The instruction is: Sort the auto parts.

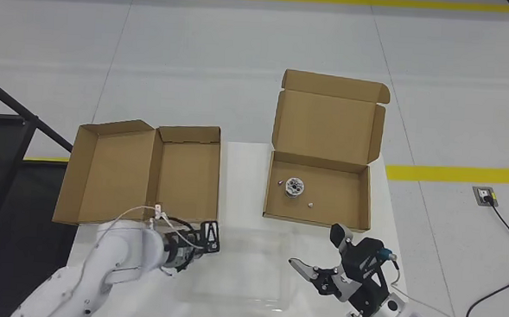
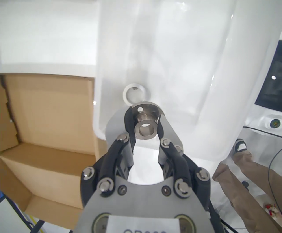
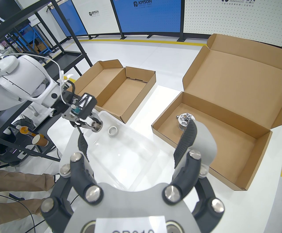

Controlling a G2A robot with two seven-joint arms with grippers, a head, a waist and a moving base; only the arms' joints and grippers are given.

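We're mid-sort, left gripper (image 2: 145, 126) clamping the flanged steel hub (image 2: 145, 135) above the clear plastic tray (image 3: 132, 154), right gripper (image 3: 136, 132) hanging open, and we're probably needing a swing into the empty brown cardboard box (image 1: 184, 176) beside it next.

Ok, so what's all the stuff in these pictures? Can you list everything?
Cardboard boxes: two, brown, open; left box and right box on the white table.
Flanged metal part: one, silver, inside the right box.
Tiny pieces: two, pale, beside that part.
Clear plastic bin: one, see-through, at the table's front.
Metal ring: one, silver, in the bin.
Flanged metal bushing: one, grey, in the left gripper.
Grippers: two, black fingers; left gripper shut on the bushing, right gripper open by the bin.
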